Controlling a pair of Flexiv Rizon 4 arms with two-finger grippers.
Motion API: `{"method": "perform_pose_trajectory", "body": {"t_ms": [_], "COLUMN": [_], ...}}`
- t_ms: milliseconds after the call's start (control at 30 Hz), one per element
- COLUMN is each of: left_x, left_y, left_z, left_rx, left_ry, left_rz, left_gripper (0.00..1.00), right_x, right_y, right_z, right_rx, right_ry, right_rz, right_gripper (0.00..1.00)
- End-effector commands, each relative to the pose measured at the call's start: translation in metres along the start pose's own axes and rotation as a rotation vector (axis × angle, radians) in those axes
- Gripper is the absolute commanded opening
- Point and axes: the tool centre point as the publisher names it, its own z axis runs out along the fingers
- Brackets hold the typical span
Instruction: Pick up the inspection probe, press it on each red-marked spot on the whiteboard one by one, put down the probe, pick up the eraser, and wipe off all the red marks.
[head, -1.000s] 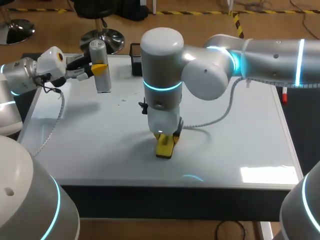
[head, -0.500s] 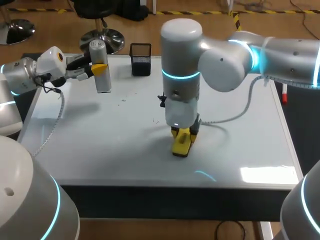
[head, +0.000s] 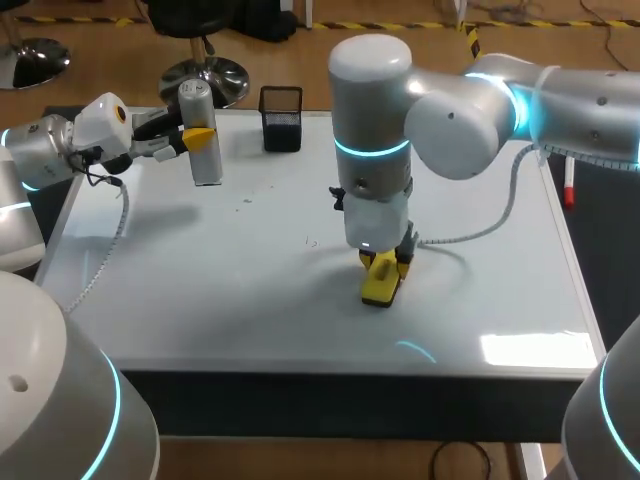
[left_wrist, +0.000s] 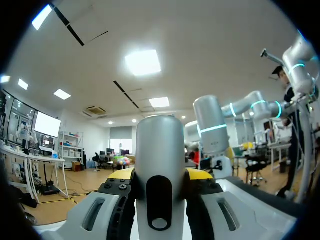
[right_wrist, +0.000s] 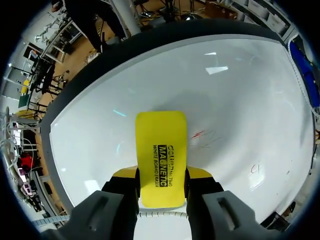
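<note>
My left gripper (head: 198, 137) is shut on the silver probe (head: 205, 132), held upright above the whiteboard's (head: 200, 270) far left corner. In the left wrist view the probe (left_wrist: 160, 165) stands between the yellow fingertips (left_wrist: 122, 174). My right gripper (head: 385, 262) points down at mid-board, shut on the yellow eraser (head: 381, 282), which rests on the surface. In the right wrist view the eraser (right_wrist: 161, 150) lies flat on the whiteboard (right_wrist: 240, 85), with a smeared red mark (right_wrist: 202, 136) beside it and a small red mark (right_wrist: 257, 167) further off.
A black mesh pen holder (head: 281, 118) stands at the board's far edge. A red marker (head: 569, 190) lies off the right edge. Faint traces (head: 312, 241) show left of the eraser.
My right arm has slid the eraser to the right across the whiteboard. The left arm and the probe have stayed still.
</note>
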Motion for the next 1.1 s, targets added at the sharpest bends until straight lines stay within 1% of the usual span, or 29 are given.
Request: {"method": "perform_pose_trajectory", "body": {"t_ms": [33,167,267,300,367,467,533,633,733,767,800,833,867,900,967,1000,1067,1100], "left_x": [0.0,0.0,0.0,0.0,0.0,0.0,0.0,0.0,0.0,0.0,0.0,0.0,0.0,0.0,0.0,0.0,0.0,0.0], "left_y": [-0.001,-0.001,-0.001,-0.001,-0.001,-0.001,-0.001,-0.001,-0.001,-0.001,-0.001,-0.001,-0.001,-0.001,-0.001,-0.001,-0.001,-0.001], "left_z": [0.001,0.001,0.001,0.001,0.001,0.001,0.001,0.001,0.001,0.001,0.001,0.001,0.001,0.001,0.001,0.001,0.001,0.001], "left_rx": [0.0,0.0,0.0,0.0,0.0,0.0,0.0,0.0,0.0,0.0,0.0,0.0,0.0,0.0,0.0,0.0,0.0,0.0], "left_ry": [-0.001,-0.001,-0.001,-0.001,-0.001,-0.001,-0.001,-0.001,-0.001,-0.001,-0.001,-0.001,-0.001,-0.001,-0.001,-0.001,-0.001,-0.001], "left_rz": [0.002,0.002,0.002,0.002,0.002,0.002,0.002,0.002,0.002,0.002,0.002,0.002,0.002,0.002,0.002,0.002,0.002,0.002], "left_gripper": [0.0,0.0,0.0,0.0,0.0,0.0,0.0,0.0,0.0,0.0,0.0,0.0,0.0,0.0,0.0,0.0,0.0,0.0], "right_x": [0.001,0.003,0.005,0.006,0.006,0.006,0.007,0.007,0.008,0.008,0.008,0.009,0.009,0.009,0.009,0.01,0.01,0.011], "right_y": [-0.001,-0.007,-0.015,-0.017,-0.022,-0.031,-0.038,-0.049,-0.063,-0.069,-0.075,-0.082,-0.089,-0.095,-0.11,-0.118,-0.133,-0.141], "right_z": [0.028,-0.001,-0.016,-0.019,-0.023,-0.022,-0.022,-0.027,-0.033,-0.034,-0.035,-0.036,-0.037,-0.037,-0.039,-0.039,-0.042,-0.042], "right_rx": [0.047,0.097,0.129,0.141,0.144,0.138,0.136,0.123,0.109,0.112,0.101,0.095,0.099,0.095,0.087,0.087,0.078,0.082], "right_ry": [-0.022,-0.059,-0.076,-0.065,-0.072,-0.082,-0.068,-0.094,-0.132,-0.12,-0.129,-0.15,-0.128,-0.126,-0.142,-0.123,-0.141,-0.115], "right_rz": [-0.009,-0.014,-0.011,-0.01,-0.011,-0.007,-0.005,-0.015,-0.024,-0.022,-0.028,-0.025,-0.021,-0.027,-0.035,-0.04,-0.05,-0.058], "right_gripper": [0.0,0.0,0.0,0.0,0.0,0.0,0.0,0.0,0.0,0.0,0.0,0.0,0.0,0.0,0.0,0.0,0.0,0.0]}}
